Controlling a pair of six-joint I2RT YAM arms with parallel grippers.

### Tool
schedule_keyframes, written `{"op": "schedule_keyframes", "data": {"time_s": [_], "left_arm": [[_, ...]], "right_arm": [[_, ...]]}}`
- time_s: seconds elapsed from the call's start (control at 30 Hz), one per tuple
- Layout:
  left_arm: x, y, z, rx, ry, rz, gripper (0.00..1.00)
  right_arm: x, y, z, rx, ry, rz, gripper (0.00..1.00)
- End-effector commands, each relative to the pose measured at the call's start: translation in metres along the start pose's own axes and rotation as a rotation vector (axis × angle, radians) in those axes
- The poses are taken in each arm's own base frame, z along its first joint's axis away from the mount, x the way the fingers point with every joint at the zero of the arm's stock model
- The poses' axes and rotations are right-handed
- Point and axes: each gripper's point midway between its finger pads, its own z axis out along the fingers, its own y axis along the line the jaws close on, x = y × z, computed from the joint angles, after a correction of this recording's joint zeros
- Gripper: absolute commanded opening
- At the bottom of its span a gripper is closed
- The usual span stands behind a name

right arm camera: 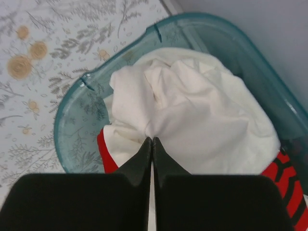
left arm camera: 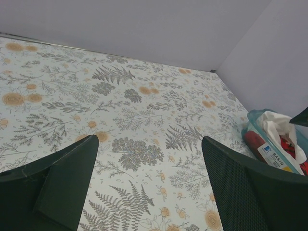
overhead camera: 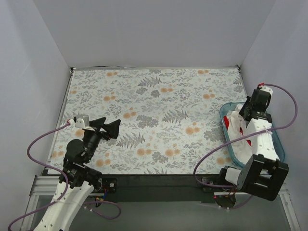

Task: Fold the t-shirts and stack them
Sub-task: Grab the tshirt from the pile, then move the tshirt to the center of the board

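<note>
A crumpled white t-shirt [right arm camera: 192,110] lies on top inside the translucent blue tub [right arm camera: 72,130]. Red cloth [right arm camera: 103,154] shows under it at its left edge, and red-and-black print [right arm camera: 284,183] at the lower right. My right gripper [right arm camera: 152,139] is shut, its tips pinching a fold of the white t-shirt that puckers around them. In the top view the right gripper [overhead camera: 243,115] is over the tub [overhead camera: 226,115] at the table's right side. My left gripper [overhead camera: 107,127] is open and empty above the floral table at the left; its fingers [left arm camera: 62,183] frame bare tablecloth.
The floral tablecloth [overhead camera: 154,120] covers the whole table. Grey walls close it in at the back and both sides. The tub with the white and red cloth also shows at the far right of the left wrist view [left arm camera: 276,144].
</note>
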Motion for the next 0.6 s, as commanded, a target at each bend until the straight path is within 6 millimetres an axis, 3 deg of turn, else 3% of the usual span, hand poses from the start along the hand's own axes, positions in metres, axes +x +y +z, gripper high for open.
{"op": "schedule_keyframes", "data": {"time_s": [0.0,0.17,0.33,0.57], "left_arm": [[0.000,-0.003,0.000,0.019,-0.006,0.014,0.87],[0.003,-0.002,0.002,0.020,0.008,0.014,0.87],[0.008,-0.002,0.004,0.017,0.029,0.013,0.87],[0.013,-0.002,0.006,0.021,0.052,0.012,0.87]], "right_arm": [[-0.081,-0.001,-0.056,-0.010,-0.246,0.057,0.01],[-0.161,0.019,-0.137,-0.151,-0.479,0.089,0.01],[-0.208,0.047,-0.197,-0.336,-0.608,0.106,0.01],[-0.264,0.115,-0.272,-0.724,-0.692,0.028,0.01]]}}
